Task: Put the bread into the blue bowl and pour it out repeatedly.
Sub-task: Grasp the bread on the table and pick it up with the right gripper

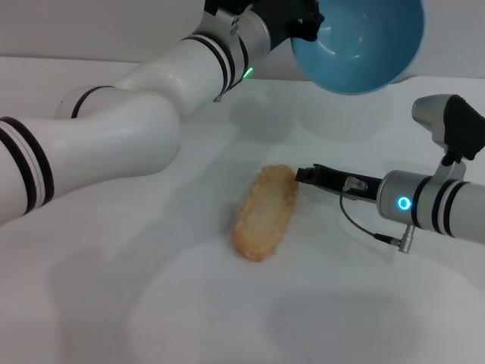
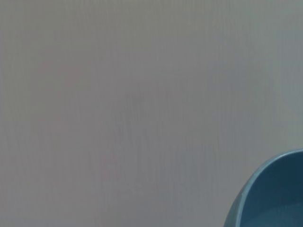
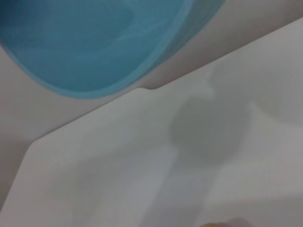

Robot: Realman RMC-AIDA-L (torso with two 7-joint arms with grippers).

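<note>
The blue bowl point(image 1: 364, 45) is held high over the far side of the table, tipped so that its empty inside faces me. My left gripper point(image 1: 307, 23) is shut on its rim. The bowl's wall also fills a corner of the left wrist view point(image 2: 274, 198) and the right wrist view point(image 3: 85, 42). The bread point(image 1: 264, 212), plain tan side up, lies flat on the white table in the middle. My right gripper point(image 1: 301, 175) reaches in from the right, its tip at the loaf's far right end. A sliver of the bread point(image 3: 222, 224) shows at the right wrist view's edge.
The white table point(image 1: 151, 303) runs to a far edge just below the raised bowl, with a pale wall behind. The left arm point(image 1: 136, 114) stretches across the left and far side above the table. A cable point(image 1: 364, 224) loops under the right wrist.
</note>
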